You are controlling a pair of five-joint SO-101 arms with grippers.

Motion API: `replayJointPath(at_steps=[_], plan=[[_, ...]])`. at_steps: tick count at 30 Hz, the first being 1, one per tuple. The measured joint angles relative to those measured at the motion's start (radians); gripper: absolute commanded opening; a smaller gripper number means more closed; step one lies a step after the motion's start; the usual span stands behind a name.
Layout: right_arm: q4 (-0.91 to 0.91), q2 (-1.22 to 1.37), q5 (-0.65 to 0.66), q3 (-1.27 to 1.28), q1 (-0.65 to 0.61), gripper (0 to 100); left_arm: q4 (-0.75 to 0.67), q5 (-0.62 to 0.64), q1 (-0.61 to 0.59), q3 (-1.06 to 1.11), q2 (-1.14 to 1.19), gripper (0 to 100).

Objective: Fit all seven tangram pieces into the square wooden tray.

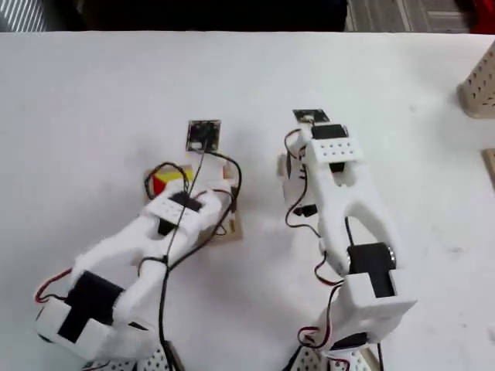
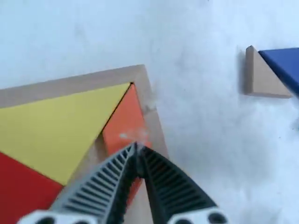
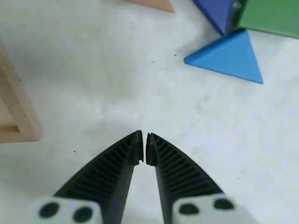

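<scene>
Left claw [image 2: 138,151]: fingers pressed together, nothing between them. Tips sit over the orange piece [image 2: 122,125], right by the rim of the wooden tray [image 2: 70,83]; can't tell if they touch it.

Tray contents seen from the left wrist:
- Yellow triangle [image 2: 60,126], large, with one point into the tray corner.
- Orange piece, wedged between the yellow triangle and the tray rim.
- Red piece [image 2: 18,186], flush against the yellow triangle's other edge.

In the high view the tray is on the white tabletop [image 1: 116,93], mostly under the left arm, with one corner poking out.

Right claw [image 3: 144,147]: fingers closed to a hairline gap, holding nothing, over bare tabletop. It's between a tray corner and the loose pieces.

Loose pieces on the tabletop, outside the tray:
- Light blue triangle [image 3: 229,56], lying flat and nearest the right claw.
- Dark blue piece [image 3: 215,14], just beyond it and against the green piece [image 3: 271,16].
- Tan triangle [image 3: 152,3], beside the dark blue piece and cut off by the frame edge.

That's three pieces in and four out.
</scene>
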Motion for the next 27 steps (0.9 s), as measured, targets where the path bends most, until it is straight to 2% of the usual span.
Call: replayJointPath(at_steps=[13, 18, 27], plan=[[0.000, 0.000, 0.000, 0.000, -0.002, 1.7, 0.002, 0.000, -0.038, -0.009, 0.008, 2], [0.000, 0.000, 0.000, 0.000, 0.002, 1.7, -0.049, 0.000, -0.040, -0.012, 0.032, 2], [0.000, 0.000, 0.000, 0.000, 0.002, 1.7, 0.000, 0.000, -0.040, -0.127, 0.112, 2]])
